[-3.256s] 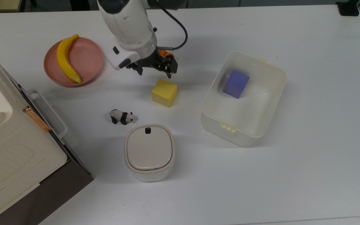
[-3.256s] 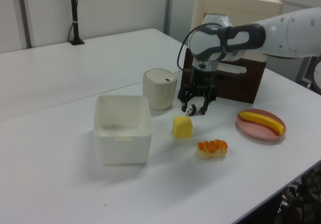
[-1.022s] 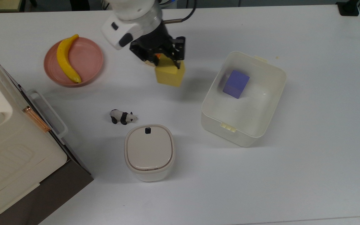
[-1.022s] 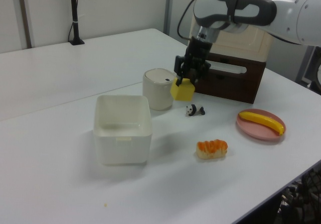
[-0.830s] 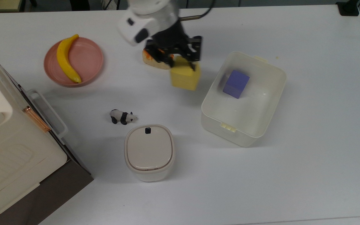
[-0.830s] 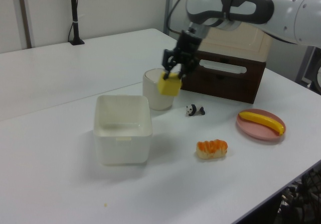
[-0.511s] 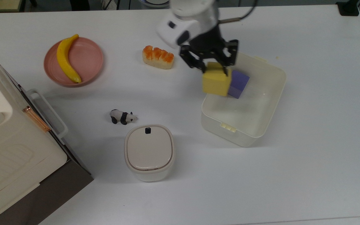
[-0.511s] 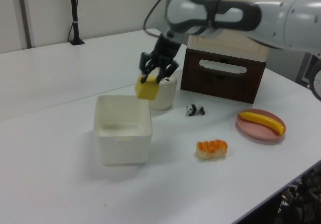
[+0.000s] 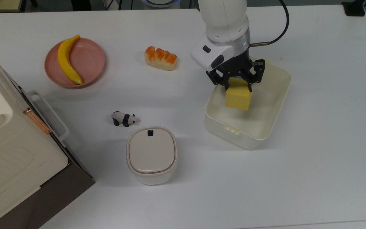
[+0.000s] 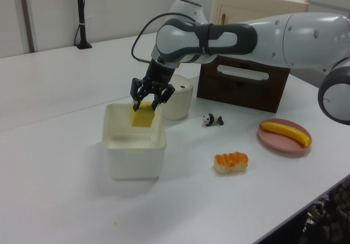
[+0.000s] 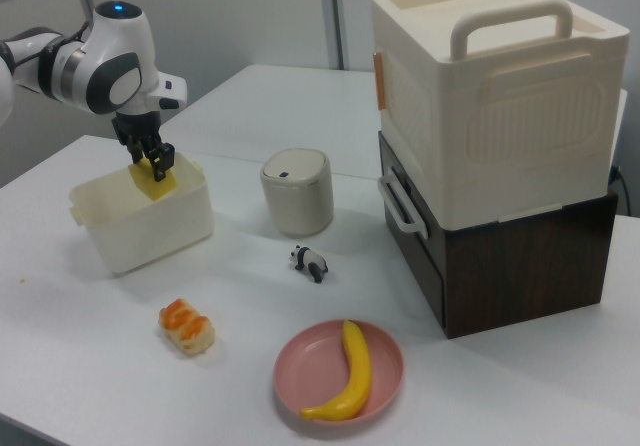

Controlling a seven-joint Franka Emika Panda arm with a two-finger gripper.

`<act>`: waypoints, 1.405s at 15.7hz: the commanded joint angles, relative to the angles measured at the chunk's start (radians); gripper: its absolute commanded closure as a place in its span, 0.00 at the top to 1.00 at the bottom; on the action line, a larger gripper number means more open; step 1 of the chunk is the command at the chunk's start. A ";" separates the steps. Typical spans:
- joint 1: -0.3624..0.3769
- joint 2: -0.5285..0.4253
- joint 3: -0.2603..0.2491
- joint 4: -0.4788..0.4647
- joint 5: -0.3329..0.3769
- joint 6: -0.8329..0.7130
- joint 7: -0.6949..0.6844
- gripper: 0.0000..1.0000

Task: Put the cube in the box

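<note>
My gripper is starting to open on the yellow cube, still holding it from above. The cube hangs over the open box, a cream-white tub with pale yellow clips. In the left view the cube sits level with the box's rim, partly inside it, under the gripper. The right view shows the same: the gripper holds the cube at the rim of the box. The cube does not touch the box floor yet.
A lidded round bin stands near the box, with a toy panda beside it. A pastry and a pink plate with a banana lie at the top view's upper left. A large cream case fills the top view's left edge.
The gripper lifted the yellow cube off the table, carried it toward the top view's right over the box and lowered it to the rim. The purple cube in the box is now covered.
</note>
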 commanded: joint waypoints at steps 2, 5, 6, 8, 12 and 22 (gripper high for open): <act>-0.003 -0.014 -0.009 0.013 -0.001 -0.011 0.008 1.00; -0.020 -0.054 -0.011 0.014 -0.033 -0.076 0.008 1.00; -0.034 -0.070 -0.012 0.014 -0.044 -0.105 0.009 1.00; -0.068 -0.100 -0.009 0.014 -0.062 -0.139 0.009 1.00; -0.178 -0.146 0.012 0.014 -0.154 -0.282 0.000 1.00; -0.300 -0.199 -0.003 0.010 -0.313 -0.350 -0.202 1.00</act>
